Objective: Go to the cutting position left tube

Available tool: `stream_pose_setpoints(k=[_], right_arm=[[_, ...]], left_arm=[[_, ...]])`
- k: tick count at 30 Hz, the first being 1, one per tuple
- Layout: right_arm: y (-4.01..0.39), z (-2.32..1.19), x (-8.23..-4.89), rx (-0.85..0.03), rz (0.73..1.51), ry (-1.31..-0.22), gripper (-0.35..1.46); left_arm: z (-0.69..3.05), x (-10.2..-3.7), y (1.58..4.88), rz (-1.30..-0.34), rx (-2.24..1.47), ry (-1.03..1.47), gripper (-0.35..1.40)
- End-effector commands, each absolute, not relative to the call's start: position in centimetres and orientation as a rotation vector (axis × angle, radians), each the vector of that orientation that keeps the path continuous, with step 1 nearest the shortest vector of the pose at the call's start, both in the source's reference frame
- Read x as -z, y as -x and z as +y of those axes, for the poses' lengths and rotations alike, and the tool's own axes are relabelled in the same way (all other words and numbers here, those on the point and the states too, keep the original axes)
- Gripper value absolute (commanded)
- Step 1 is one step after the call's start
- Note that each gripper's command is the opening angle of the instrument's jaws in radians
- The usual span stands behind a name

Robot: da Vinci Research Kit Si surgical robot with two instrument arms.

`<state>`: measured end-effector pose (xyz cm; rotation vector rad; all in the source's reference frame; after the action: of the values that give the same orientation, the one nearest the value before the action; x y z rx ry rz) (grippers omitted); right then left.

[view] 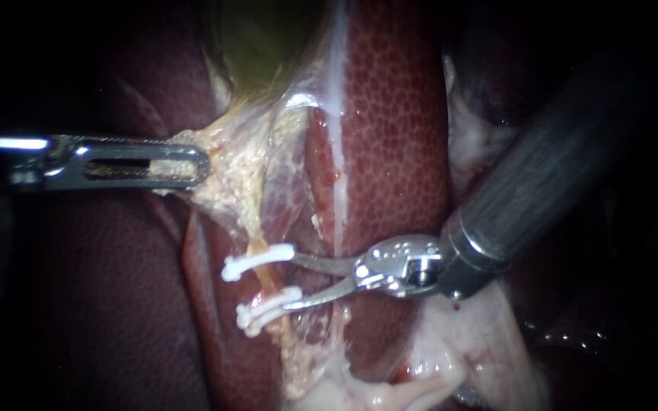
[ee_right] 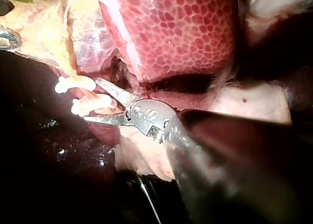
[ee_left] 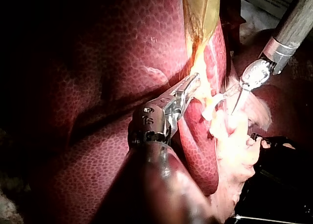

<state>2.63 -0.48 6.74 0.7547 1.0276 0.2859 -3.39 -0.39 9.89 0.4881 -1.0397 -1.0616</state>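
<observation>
A thin yellowish tube (view: 263, 283) runs down from the gallbladder (view: 260, 38) and carries two white clips, an upper clip (view: 257, 261) and a lower clip (view: 268, 308). My right instrument (view: 297, 281) comes in from the upper right with its two thin blades open, their tips just right of the tube between the clips. The right wrist view shows the same blades (ee_right: 98, 99) spread beside the clips (ee_right: 73, 83). My left instrument (view: 184, 164) is shut on pale fatty tissue at the gallbladder's neck and holds it out to the left, as the left wrist view (ee_left: 188, 89) also shows.
Dark red liver (view: 397, 137) lies behind and on both sides, with a white band (view: 336, 175) running down it. Pale loose tissue (view: 451, 358) lies under my right instrument's shaft. Thin membrane (view: 287, 190) spans between the held tissue and the liver.
</observation>
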Motion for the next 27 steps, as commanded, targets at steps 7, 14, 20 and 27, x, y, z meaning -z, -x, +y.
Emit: stream_pose_setpoints(k=[7, 14, 20, 27], right_arm=[[-2.74, -0.53, -6.78, -0.283, 1.026, -0.77, 1.41], [-2.81, -0.57, -6.8, -0.271, 1.026, -0.793, 1.41], [-2.87, -0.58, -6.78, -0.244, 1.027, -0.816, 1.41], [-2.96, -0.6, -6.72, -0.209, 1.033, -0.859, 1.36]], left_arm=[[-0.39, -9.87, 3.4, -1.039, 1.062, -0.487, -0.35], [-0.4, -9.87, 3.41, -1.039, 1.063, -0.486, -0.35], [-0.4, -9.86, 3.42, -1.039, 1.064, -0.486, -0.35], [-0.39, -9.85, 3.45, -1.039, 1.066, -0.485, -0.35]])
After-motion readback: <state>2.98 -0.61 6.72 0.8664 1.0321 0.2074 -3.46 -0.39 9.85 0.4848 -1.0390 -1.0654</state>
